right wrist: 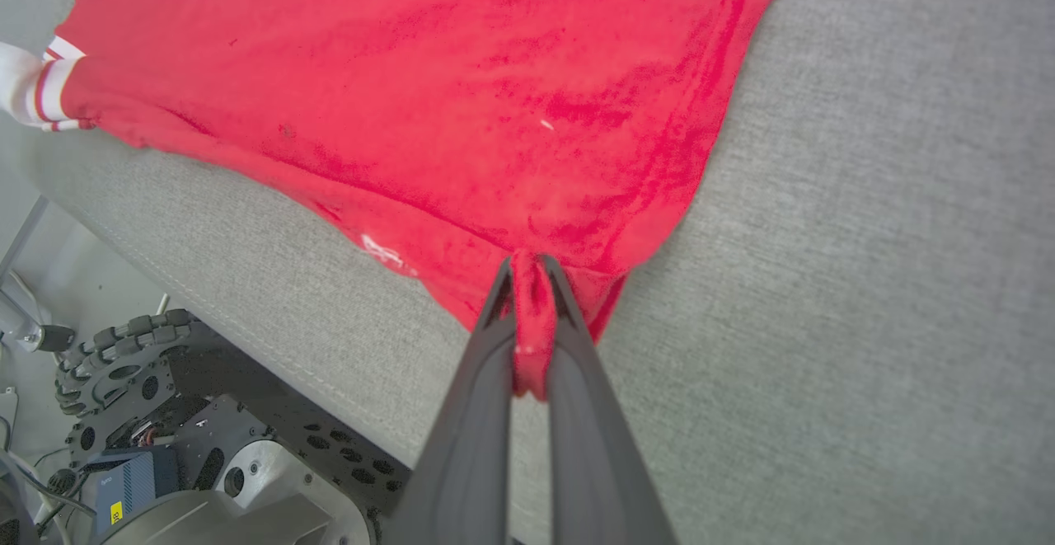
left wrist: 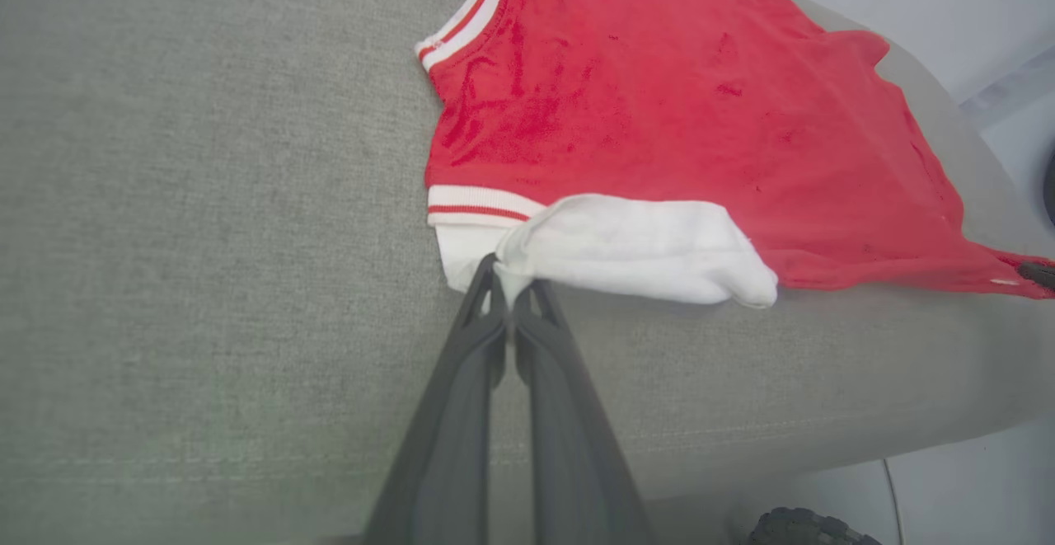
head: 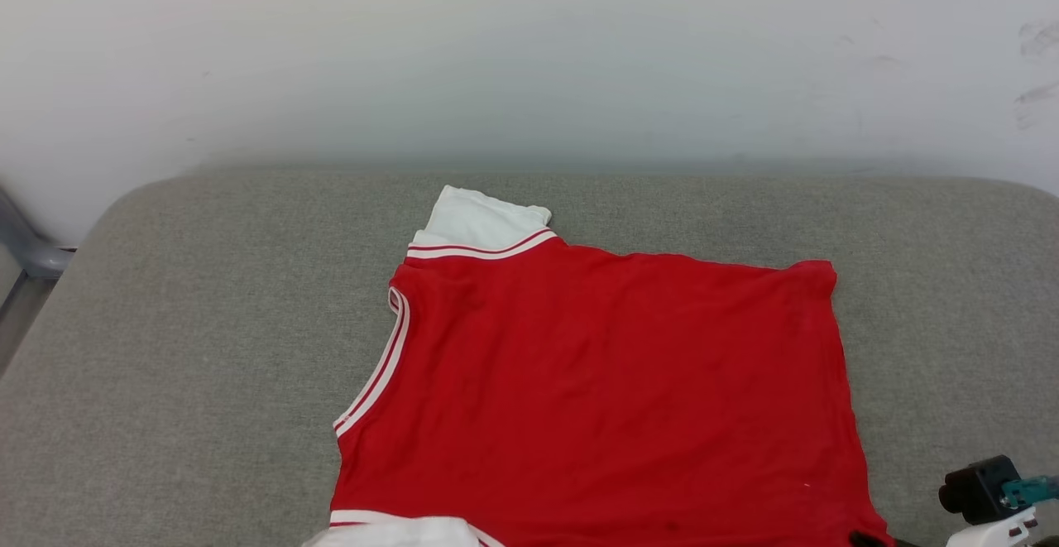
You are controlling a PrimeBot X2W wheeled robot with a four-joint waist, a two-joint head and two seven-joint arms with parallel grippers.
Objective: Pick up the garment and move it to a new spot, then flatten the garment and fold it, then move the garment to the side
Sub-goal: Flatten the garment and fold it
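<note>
garment [head: 596, 381] lies spread on the grey pad [head: 165, 323], plain red side up, long axis across the head view, collar [head: 376, 373] to the left and hem [head: 836, 348] to the right. its near edge is cut off at that view's bottom, with the near sleeve [head: 389, 535] barely showing there. one garment, two white sleeves, two grippers: left gripper [left wrist: 511, 289] pinches the near sleeve, right gripper [right wrist: 527, 281] clamps the near hem corner.
</note>
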